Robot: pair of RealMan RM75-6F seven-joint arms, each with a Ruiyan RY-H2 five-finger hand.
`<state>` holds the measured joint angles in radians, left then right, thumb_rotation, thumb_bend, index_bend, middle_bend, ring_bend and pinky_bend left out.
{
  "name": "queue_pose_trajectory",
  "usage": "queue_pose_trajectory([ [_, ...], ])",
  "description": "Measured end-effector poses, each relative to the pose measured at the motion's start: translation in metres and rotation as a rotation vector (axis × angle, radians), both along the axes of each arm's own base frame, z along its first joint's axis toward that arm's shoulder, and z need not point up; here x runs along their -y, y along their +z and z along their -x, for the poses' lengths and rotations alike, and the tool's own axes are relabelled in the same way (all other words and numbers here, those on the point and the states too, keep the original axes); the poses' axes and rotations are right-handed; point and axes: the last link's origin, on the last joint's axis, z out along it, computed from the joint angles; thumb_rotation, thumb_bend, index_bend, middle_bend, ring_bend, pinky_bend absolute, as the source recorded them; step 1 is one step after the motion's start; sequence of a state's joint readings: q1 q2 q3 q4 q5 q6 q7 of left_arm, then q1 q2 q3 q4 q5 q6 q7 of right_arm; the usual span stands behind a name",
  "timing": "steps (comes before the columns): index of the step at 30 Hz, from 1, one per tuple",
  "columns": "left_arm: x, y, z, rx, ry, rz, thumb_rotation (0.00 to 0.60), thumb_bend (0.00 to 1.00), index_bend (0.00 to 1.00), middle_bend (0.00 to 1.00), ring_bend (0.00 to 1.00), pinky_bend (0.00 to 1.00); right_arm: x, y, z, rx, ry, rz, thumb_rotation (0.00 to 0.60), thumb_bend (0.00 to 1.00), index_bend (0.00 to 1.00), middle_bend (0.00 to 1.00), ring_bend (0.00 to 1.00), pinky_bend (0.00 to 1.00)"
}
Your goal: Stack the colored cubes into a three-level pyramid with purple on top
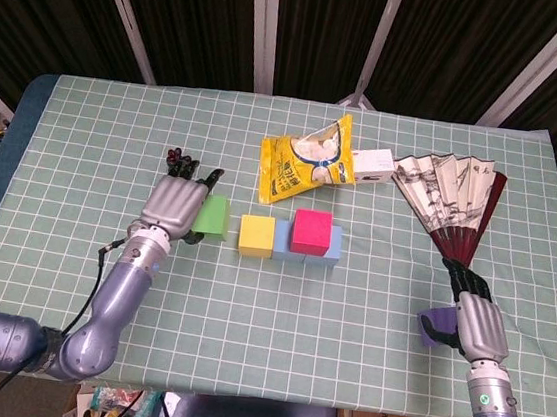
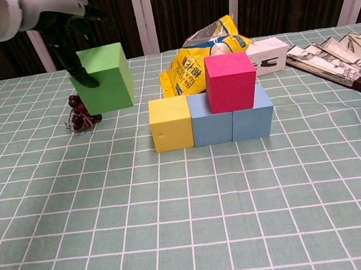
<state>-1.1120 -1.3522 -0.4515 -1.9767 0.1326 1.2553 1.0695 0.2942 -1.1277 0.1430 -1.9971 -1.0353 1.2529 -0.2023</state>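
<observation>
My left hand (image 1: 172, 205) (image 2: 61, 20) holds a green cube (image 1: 213, 216) (image 2: 105, 77) in the air, just left of the stack and above its bottom row. The bottom row on the table is a yellow cube (image 1: 256, 235) (image 2: 170, 123) and two light blue cubes (image 1: 288, 244) (image 2: 232, 117) side by side. A pink cube (image 1: 311, 230) (image 2: 230, 81) sits on the blue ones. My right hand (image 1: 478, 325) is raised over the table's front right edge with its fingers around a purple cube (image 1: 433, 325), which it partly hides.
A bunch of dark grapes (image 2: 82, 111) lies behind the green cube. A yellow snack bag (image 1: 305, 159), a small white box (image 1: 372, 163) and an open paper fan (image 1: 453, 198) lie at the back right.
</observation>
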Motion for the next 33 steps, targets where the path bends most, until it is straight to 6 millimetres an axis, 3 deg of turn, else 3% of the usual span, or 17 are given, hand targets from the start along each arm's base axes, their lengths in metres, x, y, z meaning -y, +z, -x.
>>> queue_pose_trajectory([
  [6,-0.020,-0.023,-0.041,-0.016,0.018,0.054,0.600,0.37,0.00,0.38,0.00,0.00,0.000,0.000,0.001,0.011,-0.006,-0.008,0.600,0.34,0.00,0.06,0.00,0.00],
  [13,-0.027,-0.048,-0.075,-0.029,0.008,0.081,0.600,0.39,0.00,0.38,0.00,0.00,0.001,0.002,0.002,0.027,-0.015,-0.005,0.600,0.34,0.00,0.06,0.00,0.00],
  [20,-0.027,-0.060,-0.091,-0.072,-0.009,0.101,0.600,0.41,0.00,0.38,0.00,0.00,0.002,0.002,0.003,0.033,-0.018,-0.013,0.600,0.34,0.00,0.06,0.00,0.00],
  [33,-0.033,-0.065,-0.100,-0.122,-0.001,0.094,0.600,0.42,0.00,0.38,0.00,0.00,0.002,0.002,0.003,0.039,-0.021,-0.013,0.600,0.34,0.00,0.06,0.00,0.00],
])
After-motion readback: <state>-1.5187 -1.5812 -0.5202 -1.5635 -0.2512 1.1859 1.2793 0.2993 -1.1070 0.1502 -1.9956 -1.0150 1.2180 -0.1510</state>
